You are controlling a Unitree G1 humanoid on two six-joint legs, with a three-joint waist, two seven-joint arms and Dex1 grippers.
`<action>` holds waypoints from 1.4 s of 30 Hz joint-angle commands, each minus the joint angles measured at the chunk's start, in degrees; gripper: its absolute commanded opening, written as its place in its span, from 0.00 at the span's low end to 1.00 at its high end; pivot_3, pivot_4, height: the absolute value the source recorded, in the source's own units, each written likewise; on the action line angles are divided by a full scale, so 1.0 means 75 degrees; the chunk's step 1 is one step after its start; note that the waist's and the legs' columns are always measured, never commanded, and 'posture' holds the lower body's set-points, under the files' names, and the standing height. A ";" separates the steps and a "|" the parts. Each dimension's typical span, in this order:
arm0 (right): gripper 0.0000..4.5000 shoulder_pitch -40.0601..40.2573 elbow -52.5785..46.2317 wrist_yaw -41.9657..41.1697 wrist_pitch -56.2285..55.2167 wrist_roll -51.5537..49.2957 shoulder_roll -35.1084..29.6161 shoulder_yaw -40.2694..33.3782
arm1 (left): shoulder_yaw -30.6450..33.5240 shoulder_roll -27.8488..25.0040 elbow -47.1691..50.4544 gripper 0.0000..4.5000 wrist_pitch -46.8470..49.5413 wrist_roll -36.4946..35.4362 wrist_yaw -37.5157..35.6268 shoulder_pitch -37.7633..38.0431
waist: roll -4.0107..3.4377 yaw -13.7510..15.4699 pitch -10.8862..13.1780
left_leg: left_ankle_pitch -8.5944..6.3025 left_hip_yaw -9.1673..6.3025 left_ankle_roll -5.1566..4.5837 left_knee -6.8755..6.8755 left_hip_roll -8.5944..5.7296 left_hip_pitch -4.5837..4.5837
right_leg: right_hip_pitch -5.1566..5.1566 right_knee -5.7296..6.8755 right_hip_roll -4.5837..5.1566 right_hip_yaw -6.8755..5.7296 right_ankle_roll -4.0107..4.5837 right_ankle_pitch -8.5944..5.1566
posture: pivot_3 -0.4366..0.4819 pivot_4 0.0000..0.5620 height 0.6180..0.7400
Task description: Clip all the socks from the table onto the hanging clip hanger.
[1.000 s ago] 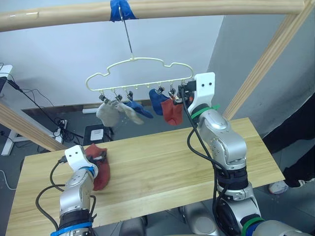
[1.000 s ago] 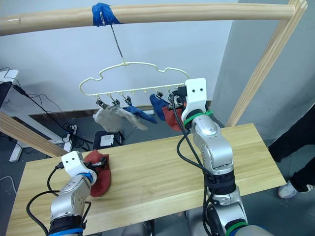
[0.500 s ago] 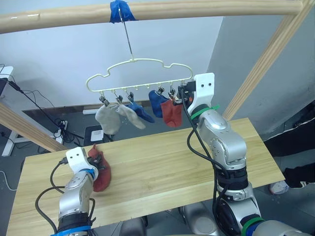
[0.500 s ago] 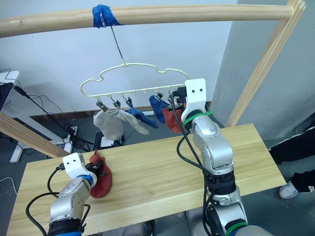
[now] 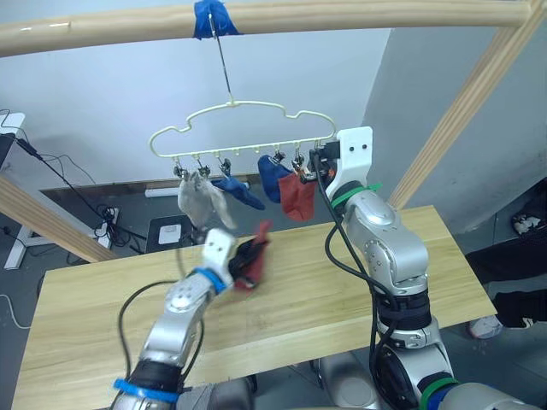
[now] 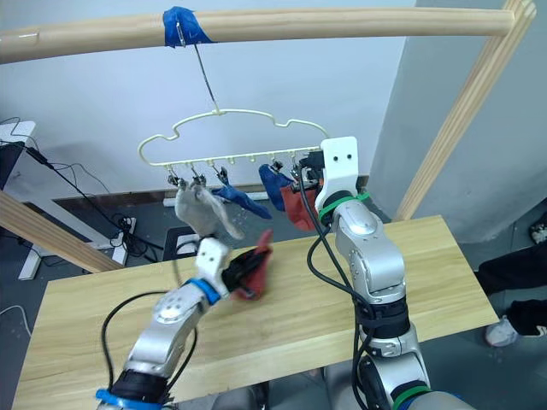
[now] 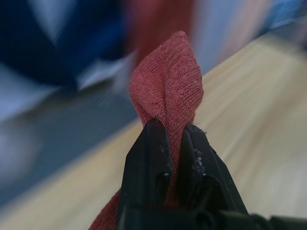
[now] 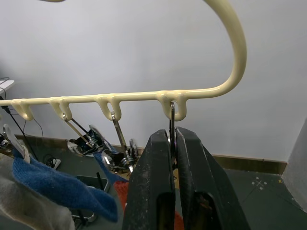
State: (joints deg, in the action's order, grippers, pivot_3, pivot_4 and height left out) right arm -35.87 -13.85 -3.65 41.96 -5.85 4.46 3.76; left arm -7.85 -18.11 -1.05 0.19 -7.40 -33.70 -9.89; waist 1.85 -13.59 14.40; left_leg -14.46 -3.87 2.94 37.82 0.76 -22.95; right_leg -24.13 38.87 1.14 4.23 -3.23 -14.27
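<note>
My left gripper [image 7: 173,127] is shut on a rust-red sock [image 7: 165,88] and holds it in the air above the table [image 5: 359,282], just below the clip hanger [image 5: 244,107]. The pale hanger hangs by its hook from the top pole. Grey socks [image 5: 198,198], two blue socks [image 5: 242,193] and another rust-red sock [image 5: 299,196] hang from its clips. My right gripper [image 8: 172,134] is at the hanger's right end, shut on the thin metal clip [image 8: 171,115] under the last loop.
A round wooden pole frame [image 5: 359,12] spans the top, with slanted poles at right [image 5: 461,111] and left [image 5: 38,218]. Blue tape [image 5: 209,15] marks the hook's spot. A person's shoes [image 5: 489,325] show at the far right, and cables lie on the floor behind the table.
My left gripper has shut on the rust-red sock, lifted it off the table's left part and carried it up and right toward the hanger. The right arm has stayed put.
</note>
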 commanded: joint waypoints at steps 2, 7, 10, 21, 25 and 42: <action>0.00 -0.0028 -0.0475 -0.0005 -0.0072 -0.0085 -0.0034 -0.0001 | -0.0523 0.0369 -0.0084 0.02 -0.0639 0.0186 -0.0301 -0.0528 | -0.0001 -0.0080 0.0000 | 0.0000 -0.0008 0.0000 0.0000 0.0001 -0.0002 | -0.0001 0.0000 -0.0002 -0.0007 0.0000 -0.0001 | 0.15 0.37 1.00; 0.00 -0.0014 -0.0523 0.0010 -0.0051 -0.0090 -0.0034 0.0020 | -0.0520 0.0858 -0.0795 0.02 -0.0944 0.0394 -0.0038 -0.1154 | 0.0000 -0.0125 0.0000 | 0.0000 -0.0005 -0.0001 0.0012 -0.0008 -0.0006 | 0.0004 -0.0002 -0.0001 -0.0002 -0.0004 -0.0001 | 0.13 0.35 1.00; 0.00 0.0002 -0.0566 0.0020 -0.0033 -0.0085 -0.0036 0.0031 | -0.0429 0.1199 -0.1390 0.02 -0.1160 0.0523 0.0335 -0.1667 | 0.0000 -0.0133 0.0000 | 0.0001 -0.0009 -0.0001 0.0009 -0.0006 -0.0006 | 0.0003 -0.0001 -0.0004 -0.0006 -0.0004 -0.0002 | 0.12 0.35 1.00; 0.00 -0.0015 -0.0597 0.0048 -0.0009 -0.0076 -0.0030 0.0038 | -0.0111 0.2048 -0.2339 0.02 -0.1118 0.0526 0.1252 -0.2389 | 0.0000 -0.0159 0.0000 | 0.0001 -0.0011 -0.0001 0.0008 -0.0008 -0.0012 | 0.0002 -0.0004 -0.0003 -0.0009 -0.0006 -0.0003 | 0.11 0.34 1.00; 0.00 -0.0008 -0.0611 0.0052 0.0006 -0.0070 -0.0037 0.0038 | -0.0015 0.2104 -0.2422 0.02 -0.1137 0.0551 0.1403 -0.2408 | 0.0000 -0.0211 0.0000 | 0.0001 -0.0011 -0.0001 0.0008 -0.0009 -0.0010 | 0.0002 -0.0003 -0.0004 -0.0009 -0.0008 -0.0003 | 0.11 0.34 1.00; 0.00 0.0015 -0.0510 0.0083 -0.0060 -0.0026 -0.0033 0.0062 | 0.0089 0.2279 -0.2147 0.02 -0.1025 0.0417 0.1486 -0.2216 | 0.0000 -0.0251 0.0000 | 0.0001 -0.0011 -0.0001 0.0008 -0.0009 -0.0012 | 0.0002 -0.0005 -0.0003 -0.0009 -0.0009 -0.0004 | 0.11 0.34 1.00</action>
State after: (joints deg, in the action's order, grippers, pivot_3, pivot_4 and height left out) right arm -35.57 -15.60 -3.46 42.42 -5.81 3.96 4.15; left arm -7.11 -1.73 -19.91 -7.41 -3.66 -23.00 -26.42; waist 1.85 -15.47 14.40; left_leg -14.45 -3.95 2.93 37.88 0.69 -23.04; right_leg -24.11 38.83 1.12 4.16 -3.30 -14.30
